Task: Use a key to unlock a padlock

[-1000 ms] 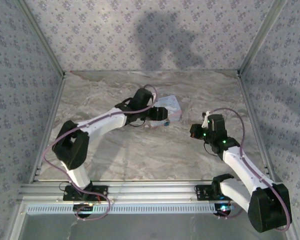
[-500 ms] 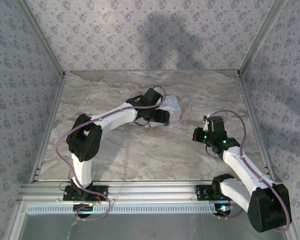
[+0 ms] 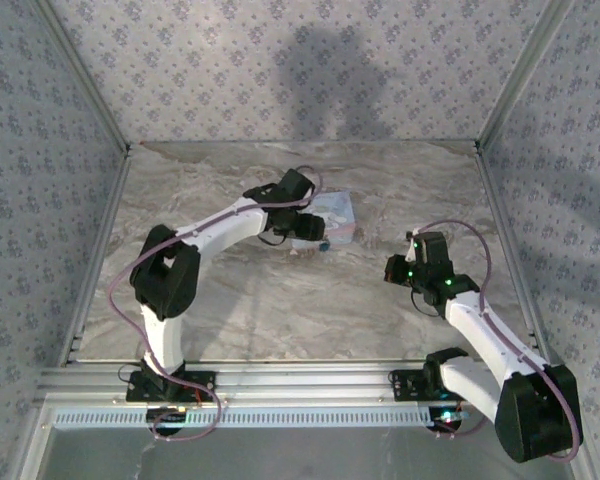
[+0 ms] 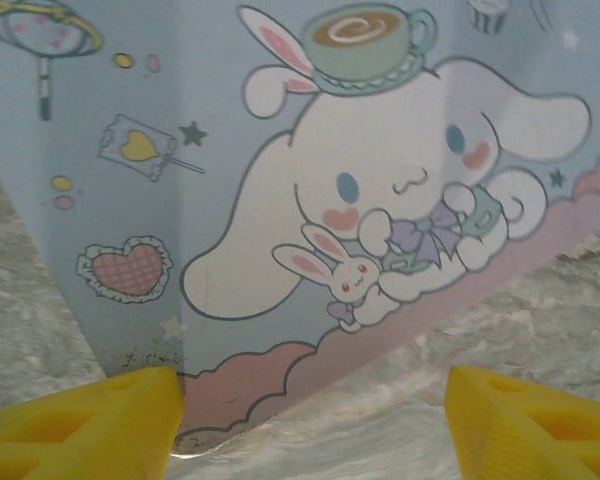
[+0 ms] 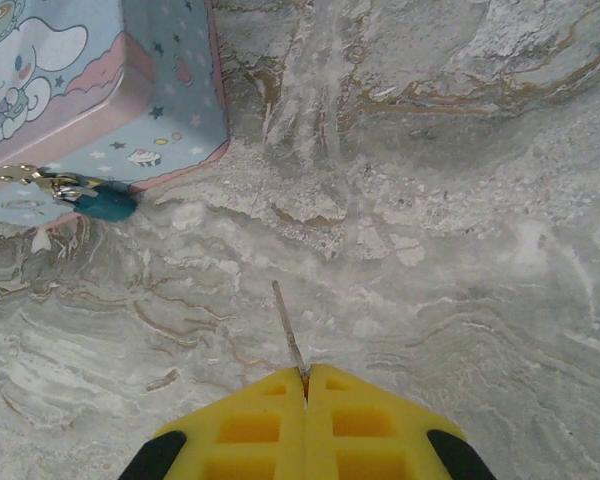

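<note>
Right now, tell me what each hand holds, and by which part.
Right hand pinches the thin key by its near end, shaft sticking out. Left hand is open, holding nothing.

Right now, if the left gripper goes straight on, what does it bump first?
The left gripper would probably meet the pale blue tin first: its cartoon lid lies straight ahead between the open fingers. The gap is unclear.
</note>
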Controlling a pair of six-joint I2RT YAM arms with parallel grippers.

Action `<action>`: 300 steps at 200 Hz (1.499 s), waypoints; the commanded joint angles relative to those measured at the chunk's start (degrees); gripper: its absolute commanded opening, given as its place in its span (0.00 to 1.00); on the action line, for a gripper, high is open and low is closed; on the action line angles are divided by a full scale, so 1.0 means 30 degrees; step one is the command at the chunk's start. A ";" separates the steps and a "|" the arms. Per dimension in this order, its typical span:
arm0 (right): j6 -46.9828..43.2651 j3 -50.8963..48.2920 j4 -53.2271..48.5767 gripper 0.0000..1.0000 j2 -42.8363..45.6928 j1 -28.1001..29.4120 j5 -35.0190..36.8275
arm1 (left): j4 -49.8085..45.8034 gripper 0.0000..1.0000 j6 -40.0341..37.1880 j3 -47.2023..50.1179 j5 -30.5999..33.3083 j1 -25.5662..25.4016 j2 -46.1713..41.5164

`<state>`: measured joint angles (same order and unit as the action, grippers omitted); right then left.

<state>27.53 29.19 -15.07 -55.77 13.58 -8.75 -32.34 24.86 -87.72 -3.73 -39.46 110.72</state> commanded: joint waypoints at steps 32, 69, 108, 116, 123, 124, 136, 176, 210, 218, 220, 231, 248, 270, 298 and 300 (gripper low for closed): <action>-0.0307 0.0646 0.1034 0.00 -0.0350 0.0552 -0.1396 | -0.0348 0.72 -0.1626 -0.0096 -0.0078 0.2393 0.0275; -0.0154 0.0867 0.2300 0.00 -0.1166 0.1390 -0.2114 | 0.0125 0.72 -0.2911 -0.1440 -0.0647 0.3577 0.1030; 0.0299 0.0997 0.4622 0.00 -0.2135 0.1990 -0.3713 | 0.1490 0.76 -0.3424 -0.0143 -0.1195 0.3823 -0.0846; 0.0478 0.0973 0.5245 0.00 -0.2401 0.2025 -0.4158 | 0.2160 0.77 -0.3412 0.0723 -0.1237 0.3828 -0.1663; 0.0640 0.1020 0.5843 0.00 -0.2671 0.2084 -0.4542 | 0.2713 0.78 -0.3348 0.1545 -0.1221 0.3809 -0.2469; 0.0668 0.1036 0.5917 0.00 -0.2705 0.2089 -0.4591 | 0.2820 0.78 -0.3342 0.1653 -0.1234 0.3809 -0.2563; 0.0910 0.1197 0.6887 0.00 -0.3296 0.2151 -0.5283 | 0.3845 0.80 -0.3292 0.3183 -0.1312 0.3823 -0.3988; 0.1222 0.2759 0.9476 0.00 -0.6137 0.2775 -0.6813 | 0.8622 0.82 -0.2802 0.9726 -0.2422 0.3822 -0.8894; 0.1429 0.4934 1.1118 0.00 -0.9551 0.3380 -0.7313 | 1.4746 0.83 -0.1729 1.5210 -0.3871 0.3824 -1.0674; 0.1604 0.5469 1.1503 0.00 -1.0459 0.3440 -0.7441 | 1.5737 0.83 -0.1640 1.6047 -0.4168 0.3821 -1.0576; 0.1656 0.5642 1.1602 0.00 -1.0682 0.3441 -0.7479 | 1.5908 0.82 -0.1594 1.6223 -0.4197 0.3819 -1.0548; 0.1986 0.6461 1.2230 0.00 -1.1995 0.3441 -0.7793 | 1.6301 0.83 -0.1372 1.6610 -0.4470 0.3821 -1.0226; 0.2298 0.7801 1.2611 0.00 -1.3746 0.3470 -0.7839 | 1.6507 0.82 -0.1377 1.6476 -0.5428 0.3838 -0.9350; 0.3266 0.9204 1.3098 0.00 -1.5667 0.3500 -0.7858 | 1.7964 0.81 -0.0809 1.6544 -0.5671 0.3825 -0.8227; 0.3524 1.0380 1.3123 0.00 -1.6952 0.3583 -0.7875 | 1.9363 0.80 -0.0641 1.6352 -0.6208 0.3818 -0.6869; 0.3513 1.0437 1.3069 0.00 -1.7007 0.3586 -0.7830 | 1.9436 0.79 -0.0641 1.6329 -0.6238 0.3818 -0.6772</action>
<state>36.14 56.93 22.35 -104.64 23.86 -31.38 18.52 21.74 -37.60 -19.25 -27.86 87.50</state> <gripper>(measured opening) 0.038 0.804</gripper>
